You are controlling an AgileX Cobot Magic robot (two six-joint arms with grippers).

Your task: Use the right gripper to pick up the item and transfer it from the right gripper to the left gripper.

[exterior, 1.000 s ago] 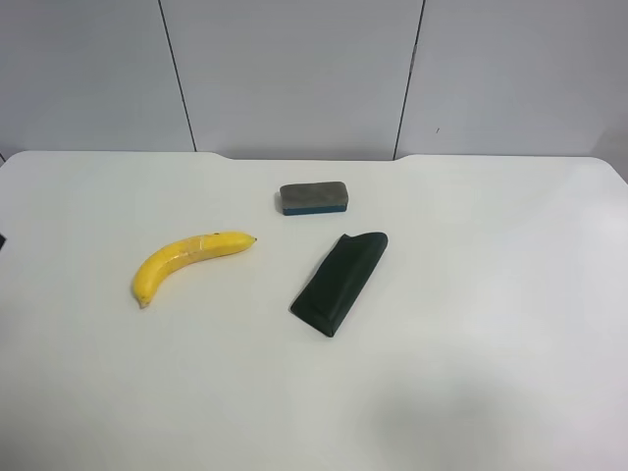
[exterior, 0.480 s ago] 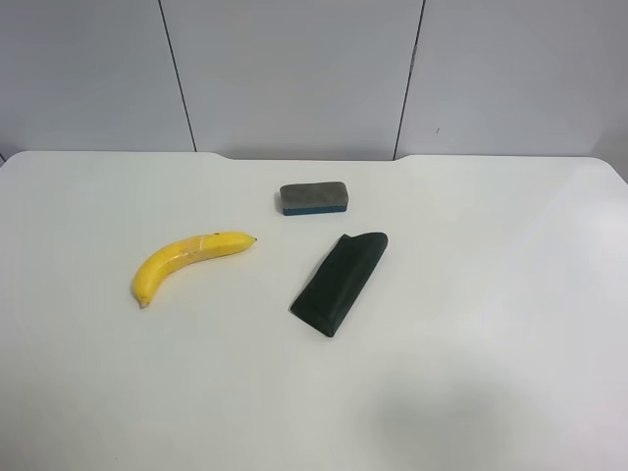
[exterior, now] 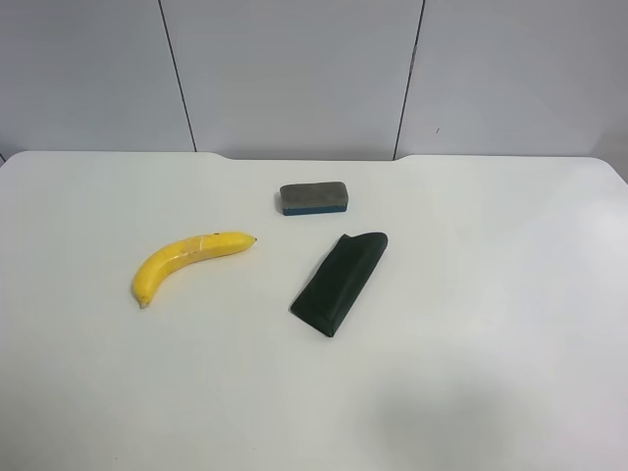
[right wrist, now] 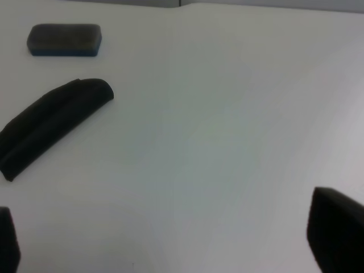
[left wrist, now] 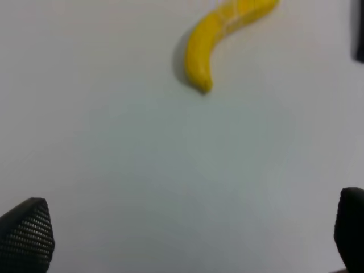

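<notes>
In the exterior high view, three things lie on the white surface (exterior: 510, 324): one yellow banana (exterior: 186, 260), one dark wedge pad (exterior: 340, 281) and one grey eraser block (exterior: 313, 197) with a blue base. The banana lies alone, apart from the wedge, and the eraser sits beyond both; none of them touch. No arm shows here.

The right wrist view shows the right pincer (right wrist: 170, 242) spread wide, its two black fingertips (right wrist: 335, 236) at the picture's edges with bare surface between them. One wedge pad (right wrist: 51, 126) and one eraser block (right wrist: 65, 40) lie ahead.

The left wrist view shows the left pincer (left wrist: 187, 236) also spread, holding nothing, with the single banana (left wrist: 219, 37) resting well ahead of it.
</notes>
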